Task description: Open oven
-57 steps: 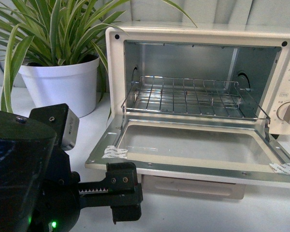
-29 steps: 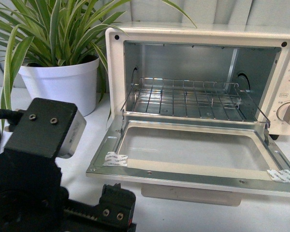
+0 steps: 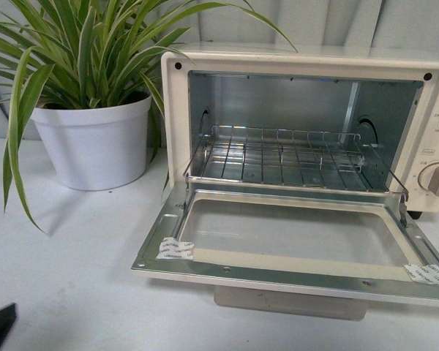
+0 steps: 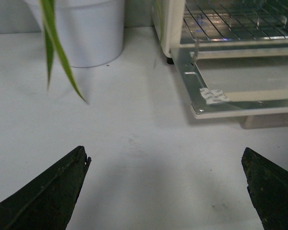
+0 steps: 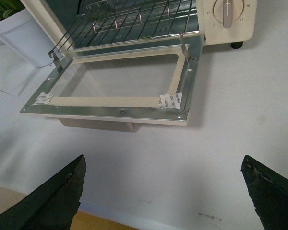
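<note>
A round white plastic plant pot stands upright on the plain white tabletop; out of it rises a spider plant with long striped green-and-cream leaves, which spread wide and arch over the pot's rim; one leaf droops low on the pot's far-left side, its tip close to the tabletop; behind runs a pale grey corrugated wall; the tabletop's front edge shows light wood.

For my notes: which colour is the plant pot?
White; the plant pot shows best in the front view.
</note>
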`<state>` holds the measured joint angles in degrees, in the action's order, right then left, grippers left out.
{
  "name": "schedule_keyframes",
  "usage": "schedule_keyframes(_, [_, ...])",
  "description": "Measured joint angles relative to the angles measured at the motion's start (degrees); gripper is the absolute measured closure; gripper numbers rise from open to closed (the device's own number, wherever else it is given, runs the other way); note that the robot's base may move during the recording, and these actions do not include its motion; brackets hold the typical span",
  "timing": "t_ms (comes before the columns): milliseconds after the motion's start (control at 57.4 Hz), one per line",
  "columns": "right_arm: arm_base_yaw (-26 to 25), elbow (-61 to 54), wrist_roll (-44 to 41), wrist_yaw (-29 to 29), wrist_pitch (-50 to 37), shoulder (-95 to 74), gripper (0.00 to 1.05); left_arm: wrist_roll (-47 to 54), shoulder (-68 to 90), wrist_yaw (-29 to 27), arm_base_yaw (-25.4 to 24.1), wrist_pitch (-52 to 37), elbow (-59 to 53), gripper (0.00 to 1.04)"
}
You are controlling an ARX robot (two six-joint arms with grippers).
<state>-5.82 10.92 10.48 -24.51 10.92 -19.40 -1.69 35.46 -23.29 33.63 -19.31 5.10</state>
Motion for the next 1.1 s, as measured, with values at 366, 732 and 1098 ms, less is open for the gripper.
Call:
schedule_keyframes(366, [-0.37, -3.26, -1.42, 5.09, -4.28, 5.99, 0.15, -0.59, -7.58, -4.28, -2.82, -3.28, -3.50, 0.16])
schedule_keyframes(732, [5.62, -10.49, -10.10, 24.41, -10.73, 19.12, 0.97, 1.22, -28.41, 10.01, -19.98, 13.79, -4.42, 1.00])
schedule_keyframes(1098, [5.62, -10.49, -10.25, 24.48, -10.73, 19.17, 1.04, 1.44, -35.23, 22.88, -33.22, 19.28, -4.42, 1.01])
